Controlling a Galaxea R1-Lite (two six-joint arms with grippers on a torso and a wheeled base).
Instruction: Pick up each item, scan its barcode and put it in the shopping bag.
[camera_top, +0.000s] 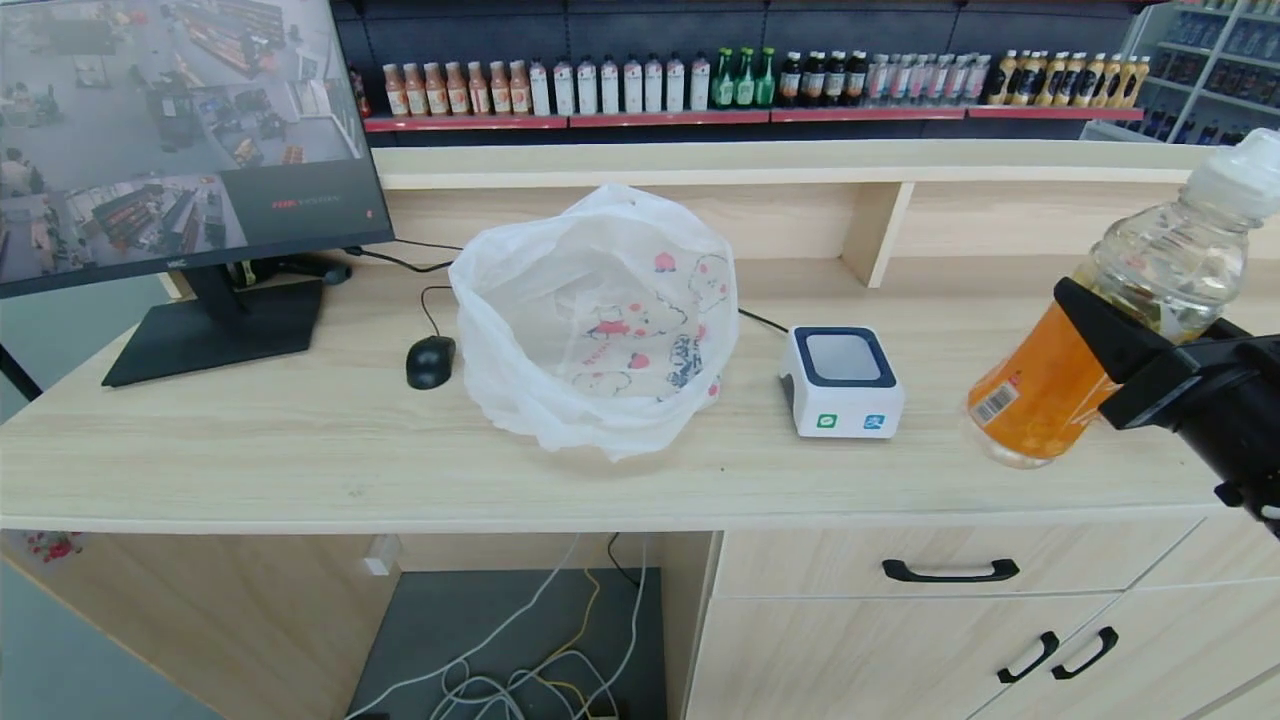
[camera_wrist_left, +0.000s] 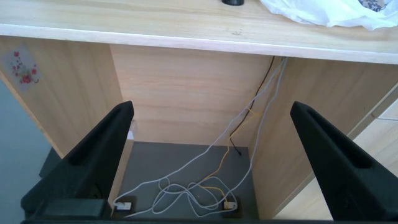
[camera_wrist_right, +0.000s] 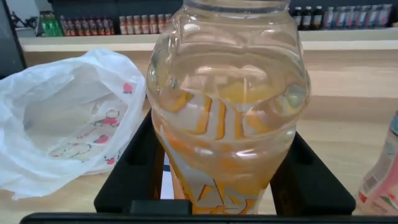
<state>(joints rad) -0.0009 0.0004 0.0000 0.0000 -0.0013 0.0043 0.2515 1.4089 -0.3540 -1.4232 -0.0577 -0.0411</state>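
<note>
An orange drink bottle (camera_top: 1090, 330) with a white cap is held tilted above the counter's right end, its barcode label facing left. My right gripper (camera_top: 1150, 340) is shut on the bottle (camera_wrist_right: 227, 118) around its middle. The white barcode scanner (camera_top: 840, 380) sits on the counter just left of the bottle. An open white shopping bag (camera_top: 595, 315) (camera_wrist_right: 68, 124) with cartoon prints stands left of the scanner. My left gripper (camera_wrist_left: 211, 162) is open just above counter level, facing the recess under the counter, with nothing between its fingers.
A monitor (camera_top: 170, 130) on a black stand occupies the counter's left, with a black mouse (camera_top: 430, 360) beside the bag. A raised back ledge (camera_top: 780, 165) runs behind. Drawers (camera_top: 950, 570) lie below on the right; cables (camera_wrist_left: 199, 186) fill the recess. Another bottle (camera_wrist_right: 382, 180) stands at the right.
</note>
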